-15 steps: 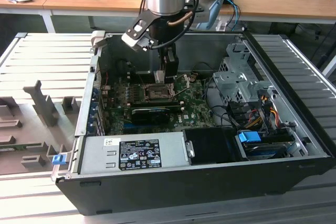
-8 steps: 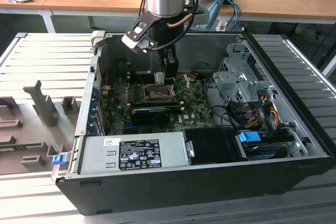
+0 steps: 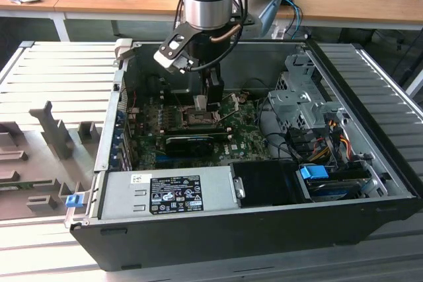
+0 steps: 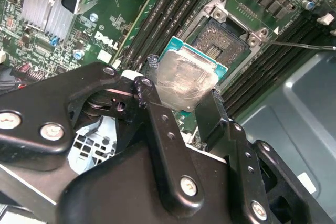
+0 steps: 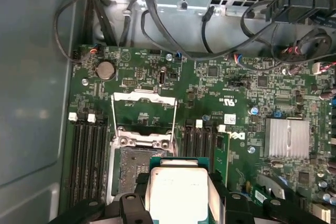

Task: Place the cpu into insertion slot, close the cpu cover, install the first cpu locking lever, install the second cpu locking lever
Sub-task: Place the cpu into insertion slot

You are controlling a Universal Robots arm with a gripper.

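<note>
I am gripping the cpu [image 4: 190,78] by two opposite edges, my gripper [image 4: 184,82] clamped on it with one black finger on each side. In both wrist views its pale metal face is turned toward the cameras, and a thin green border is showing around it.

The chip is sitting right between my fingertips [image 4: 151,65], over one edge of the insertion slot [image 4: 224,41]. It is covering only that edge, and most of the dark square socket is showing bare beyond it. I cannot tell whether the chip is touching the socket rim.

In the first wrist view the cpu [image 5: 176,192] is overlapping the edge of the insertion slot [image 5: 130,167] nearest my gripper [image 5: 178,203]. The cpu cover [image 5: 143,96] is standing open on the far side of the socket, its window showing green board. Long black memory slots [image 5: 86,156] are running along both sides.

In the exterior view my gripper [image 3: 211,100] is reaching down into the open computer case [image 3: 218,226], just above the socket.
</note>
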